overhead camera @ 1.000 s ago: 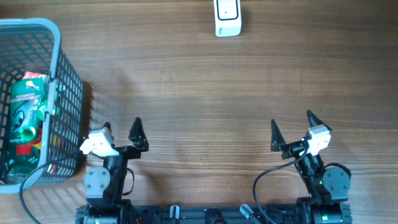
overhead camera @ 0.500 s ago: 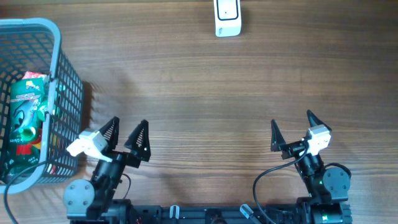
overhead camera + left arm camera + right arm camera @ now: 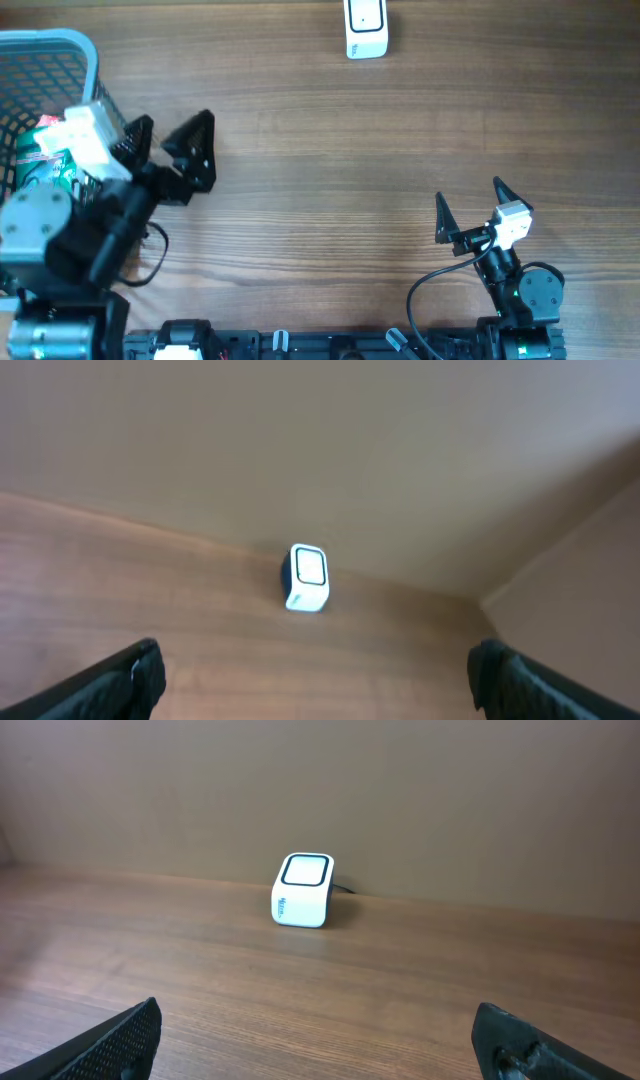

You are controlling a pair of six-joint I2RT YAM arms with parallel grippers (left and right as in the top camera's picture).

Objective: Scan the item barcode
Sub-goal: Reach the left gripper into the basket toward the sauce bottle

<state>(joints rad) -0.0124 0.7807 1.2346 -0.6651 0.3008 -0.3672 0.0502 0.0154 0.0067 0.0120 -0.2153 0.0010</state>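
Left arm has swung up from its rest to the basket; nothing scanned yet.
Its jaws stand spread and empty just beside the basket's right wall, where a second ago they sat low at the near edge of the bench. The right arm is unmoved, its jaws spread too. The green-labelled package lies inside the basket, partly hidden by the left arm; the white barcode scanner sits far off. Picking up, carrying and presenting the package all remain.
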